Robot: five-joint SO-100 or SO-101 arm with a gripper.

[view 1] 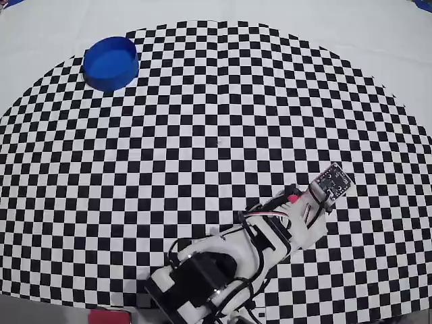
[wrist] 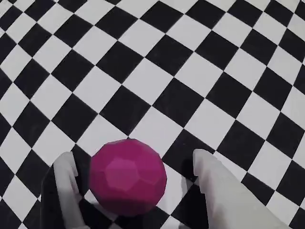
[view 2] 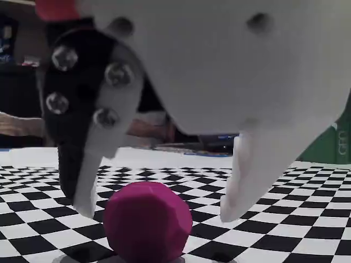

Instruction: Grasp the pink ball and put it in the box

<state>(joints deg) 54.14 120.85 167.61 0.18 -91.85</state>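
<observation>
Claw (wrist: 136,179) spread wide, straddling the pink ball (wrist: 127,177), which rests on the checkered surface (wrist: 190,71). Best to lower a little, centre, then close gently. Blue box (view 1: 111,63) sits well apart from the ball, across the surface.

Matte faceted pink ball (wrist: 127,177), smooth plastic fingers (wrist: 217,188)

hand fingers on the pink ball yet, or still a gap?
Apart. In the wrist view the hand is open around the pink ball, with checkerboard showing between the ball and the right finger. The fixed view hides both fingertips.
</observation>
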